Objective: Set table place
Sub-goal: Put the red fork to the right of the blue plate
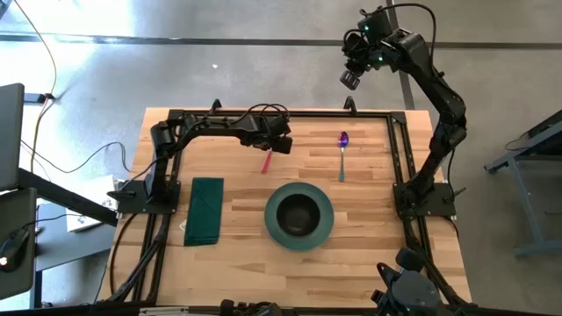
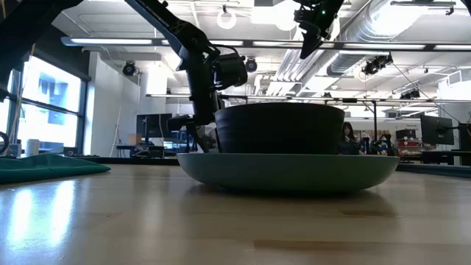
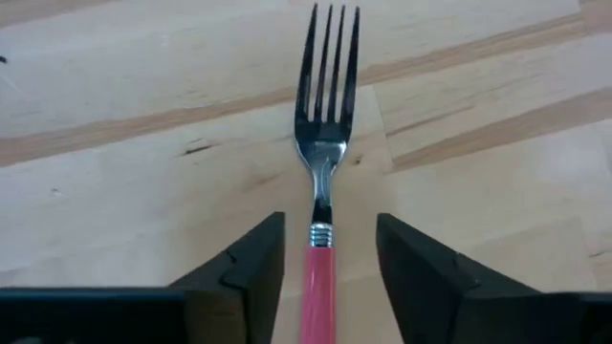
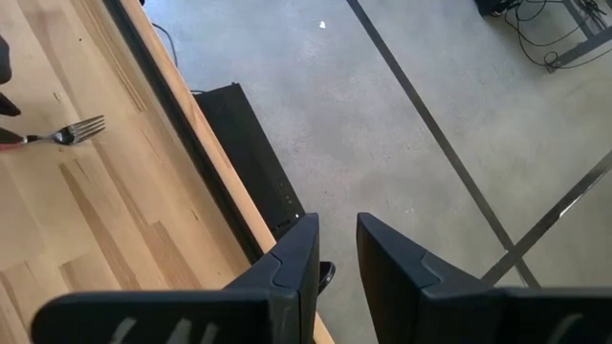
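Note:
A fork [image 3: 325, 124] with a pink handle lies flat on the wooden table [image 1: 369, 263], left of a blue-handled spoon [image 1: 342, 154]. My left gripper [image 3: 330, 225] hovers just over the fork's handle, open, one finger on each side of it and apart from it. A dark bowl [image 1: 299, 211] sits in a teal plate [image 1: 327, 230] at the table's middle. A folded green napkin [image 1: 205, 211] lies flat to the plate's left. My right gripper [image 4: 337, 229] hangs high beyond the table's far edge, open, with nothing between its fingers.
A black rail frame [image 1: 290, 114] runs around the tabletop. In the low view the plate [image 2: 287, 169] and bowl [image 2: 280, 129] fill the middle and the napkin [image 2: 44, 165] lies at the left. Bare wood lies near the table's front edge.

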Controlling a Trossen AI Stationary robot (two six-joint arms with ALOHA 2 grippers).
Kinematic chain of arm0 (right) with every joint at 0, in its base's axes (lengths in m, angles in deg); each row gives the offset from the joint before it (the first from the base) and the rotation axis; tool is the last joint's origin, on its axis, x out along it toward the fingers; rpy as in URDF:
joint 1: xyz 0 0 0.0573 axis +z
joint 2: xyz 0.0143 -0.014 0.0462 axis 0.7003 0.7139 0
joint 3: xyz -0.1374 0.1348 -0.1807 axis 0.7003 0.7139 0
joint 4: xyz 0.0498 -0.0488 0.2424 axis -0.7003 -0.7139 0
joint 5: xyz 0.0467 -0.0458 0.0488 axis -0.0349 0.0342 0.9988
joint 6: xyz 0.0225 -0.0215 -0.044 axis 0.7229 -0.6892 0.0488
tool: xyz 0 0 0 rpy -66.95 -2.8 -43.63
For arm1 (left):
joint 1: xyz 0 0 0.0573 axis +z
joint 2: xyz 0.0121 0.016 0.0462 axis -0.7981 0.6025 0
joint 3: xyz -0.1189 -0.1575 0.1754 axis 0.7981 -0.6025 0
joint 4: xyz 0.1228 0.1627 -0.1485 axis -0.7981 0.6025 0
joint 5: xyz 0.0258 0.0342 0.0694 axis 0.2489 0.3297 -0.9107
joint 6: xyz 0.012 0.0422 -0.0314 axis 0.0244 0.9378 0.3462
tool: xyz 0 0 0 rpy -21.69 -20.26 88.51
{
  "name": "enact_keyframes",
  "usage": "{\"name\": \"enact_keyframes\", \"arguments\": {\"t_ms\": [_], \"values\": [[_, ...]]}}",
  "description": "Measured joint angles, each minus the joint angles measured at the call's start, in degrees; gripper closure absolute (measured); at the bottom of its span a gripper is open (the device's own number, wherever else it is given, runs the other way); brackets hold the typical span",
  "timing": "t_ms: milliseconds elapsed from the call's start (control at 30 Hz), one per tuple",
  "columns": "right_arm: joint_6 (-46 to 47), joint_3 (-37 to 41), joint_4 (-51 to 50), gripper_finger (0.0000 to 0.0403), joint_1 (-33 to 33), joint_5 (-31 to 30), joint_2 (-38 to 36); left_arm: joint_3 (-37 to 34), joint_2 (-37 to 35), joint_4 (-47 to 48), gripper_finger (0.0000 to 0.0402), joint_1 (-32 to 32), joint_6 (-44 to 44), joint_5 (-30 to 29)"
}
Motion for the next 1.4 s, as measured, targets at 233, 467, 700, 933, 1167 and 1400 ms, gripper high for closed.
{"name": "enact_keyframes", "arguments": {"t_ms": [233, 467, 700, 933, 1167, 1400], "values": [[0.0, 0.0, 0.0, 0.0337, 0.0, 0.0, 0.0, 0.0, 4.0, -2.3, 0.0227, 0.0, -0.4, 2.6], [0.0, 0.0, -0.1, 0.0337, 0.0, 0.0, 0.0, 0.0, 4.8, -4.7, 0.0237, 0.6, 1.0, 2.3], [0.1, 0.0, -0.4, 0.0337, 0.0, 0.0, 0.0, 0.0, 4.9, -6.9, 0.0307, 0.8, 3.7, 2.6], [0.2, 0.0, -1.3, 0.0337, 0.0, 0.0, 0.0, 0.2, 4.7, -6.1, 0.0389, 0.8, 5.5, 2.6], [0.1, 0.0, -1.3, 0.0337, 0.0, 0.0, 0.0, 0.2, 4.6, -5.7, 0.0400, 0.8, 5.9, 2.4], [0.1, 0.0, -1.0, 0.0337, 0.0, 0.0, 0.0, 0.1, 4.8, -5.3, 0.0401, 0.8, 6.0, 1.8]]}}
